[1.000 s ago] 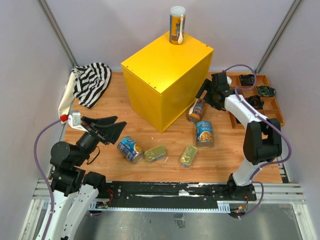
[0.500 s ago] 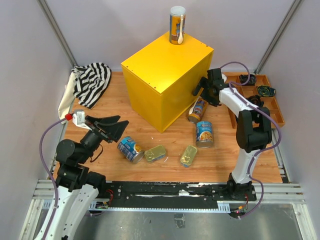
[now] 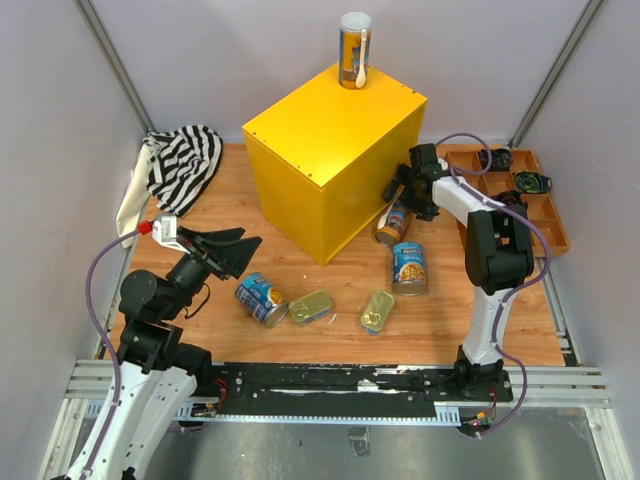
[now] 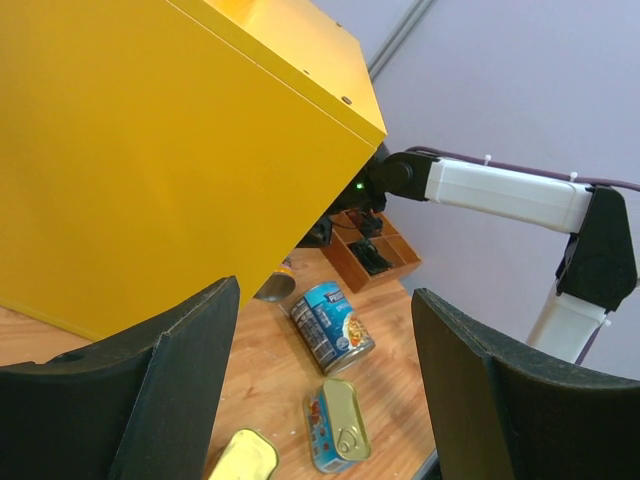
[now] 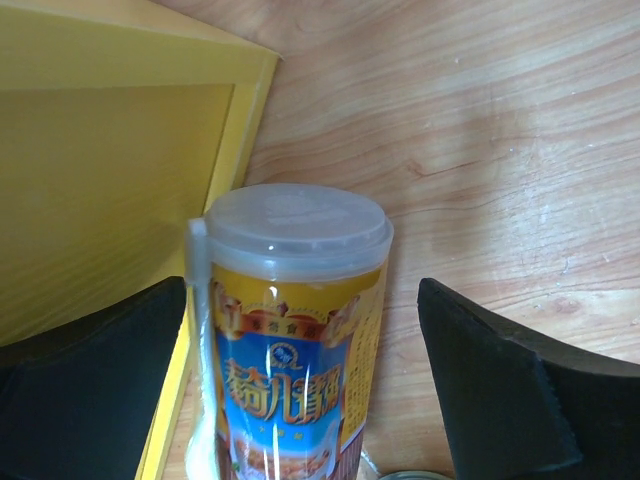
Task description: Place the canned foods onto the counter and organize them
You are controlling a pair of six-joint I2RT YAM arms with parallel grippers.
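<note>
The right gripper [image 5: 302, 300] has its jaws spread wide on either side of a tall slim white-lidded can [image 5: 290, 340], with a gap on each side, so it grips nothing. This can lies on its side on the wooden tabletop [image 3: 440, 320] right against the side wall of the yellow box [image 3: 335, 150]. That closeness is the main hazard. The finger on the box side has very little room, so it may strike or scrape the wall as the jaws close. A squeeze on a lying can could also let it slip. If the jaws close high on the plastic lid, the hold would probably be weak for a lift onto the box. A blue-labelled can [image 3: 409, 268] lies on its side near and could get knocked. The second slim can [image 3: 354, 50] stands at the far corner of the box top and could be bumped on arrival. The left gripper [image 3: 250, 255] hangs partly open and empty, near a blue-labelled can lying on its side [image 3: 262, 298]. 2 flat golden tins [image 3: 311, 306] [image 3: 377, 310] lie just beside that can. So 1 can is on the box and 5 are not. The brown compartmented tray [image 3: 548, 228] holds only small black gadgets [image 3: 531, 183], no cans.
</note>
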